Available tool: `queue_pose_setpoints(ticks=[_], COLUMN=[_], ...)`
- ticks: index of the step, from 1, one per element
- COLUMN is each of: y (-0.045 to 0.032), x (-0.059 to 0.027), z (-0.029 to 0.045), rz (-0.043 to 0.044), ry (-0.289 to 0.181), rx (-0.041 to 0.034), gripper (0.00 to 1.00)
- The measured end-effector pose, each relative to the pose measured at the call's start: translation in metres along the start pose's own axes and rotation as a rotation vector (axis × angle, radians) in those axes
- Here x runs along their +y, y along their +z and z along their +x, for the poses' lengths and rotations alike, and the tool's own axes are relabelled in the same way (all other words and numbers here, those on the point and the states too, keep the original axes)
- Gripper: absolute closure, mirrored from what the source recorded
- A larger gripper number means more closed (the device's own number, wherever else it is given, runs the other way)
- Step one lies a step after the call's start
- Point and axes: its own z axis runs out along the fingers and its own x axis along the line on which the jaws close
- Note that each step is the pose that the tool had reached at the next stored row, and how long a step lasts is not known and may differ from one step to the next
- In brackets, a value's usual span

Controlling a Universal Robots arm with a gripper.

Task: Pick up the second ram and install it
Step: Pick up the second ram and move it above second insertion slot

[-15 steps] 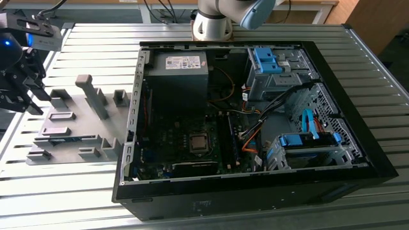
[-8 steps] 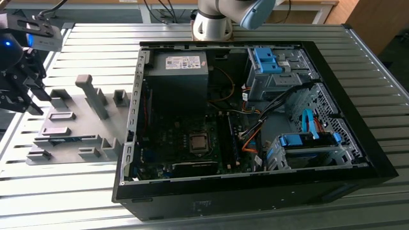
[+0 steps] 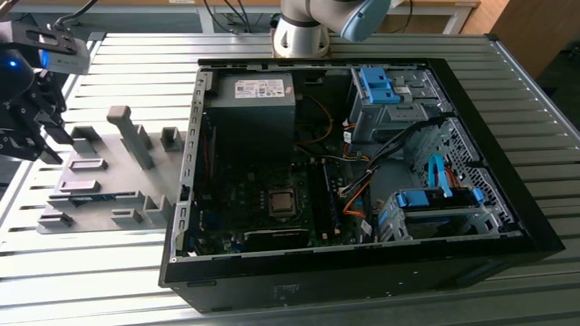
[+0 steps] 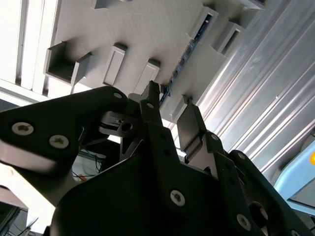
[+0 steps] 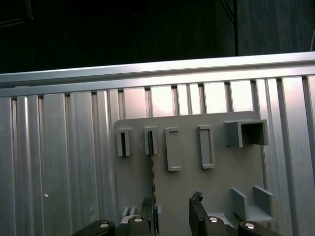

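While the ribbed metal worktop (image 3: 109, 272) carries everything, the thing to steer by is the grey holder plate (image 3: 122, 146). The open computer case (image 3: 317, 288) lies just beside the plate, on the exterior view's right.

Above the plate hangs the hand (image 5: 172, 204), released and empty, its fingers spread. The second ram (image 5: 152, 177) stands on edge in narrow slotted holders on the plate. One finger is close beside the stick; whether it touches, I cannot tell.

I judge the stick to be light and stiff but fragile. Being thin, it would crack if bent or twisted, and its chips and contact edge should not be pinched. The best hold is probably across its two flat faces near the middle of the upper long edge, squarely, with modest force.

As for writing, the power supply (image 3: 249, 112) inside the case carries a white label (image 3: 258, 88), but its print cannot be read. The stick, seen edge-on, shows no writing.
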Motion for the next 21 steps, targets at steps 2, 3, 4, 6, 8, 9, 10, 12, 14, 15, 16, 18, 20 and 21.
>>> queue_pose_setpoints(ticks=[2,3,4,6,8,9,10,12,14,15,16,18,20,21], y=[0.0011,0.0018,0.0025,0.0039,0.0054,0.0062,0.0071,0.0094,0.0116,0.0125,0.0133,0.0150,0.0171,0.0178], x=[0.0000,0.0000,-0.0001,-0.0001,-0.0002,-0.0002,-0.0002,-0.0003,-0.0003,-0.0003,-0.0004,-0.0004,-0.0004,-0.0004], z=[0.0000,0.0000,0.0001,0.0001,0.0001,0.0001,0.0002,0.0003,0.0005,0.0007,0.0011,0.0018,0.0024,0.0028], rz=[-0.0001,-0.0001,0.0000,-0.0001,-0.0001,-0.0001,-0.0001,0.0003,0.0010,0.0011,0.0013,0.0021,0.0031,0.0035], ry=[0.000,0.000,0.000,0.000,0.000,0.000,0.000,0.000,0.000,0.000,0.000,0.000,0.000,0.000], rx=[0.0000,0.0000,-0.0001,0.0000,0.0000,0.0000,0.0000,-0.0001,-0.0001,-0.0001,0.0000,-0.0001,-0.0003,-0.0003], gripper=[0.58,0.58,0.58,0.58,0.58,0.58,0.58,0.58,0.58,0.58,0.58,0.58,0.58,0.58])
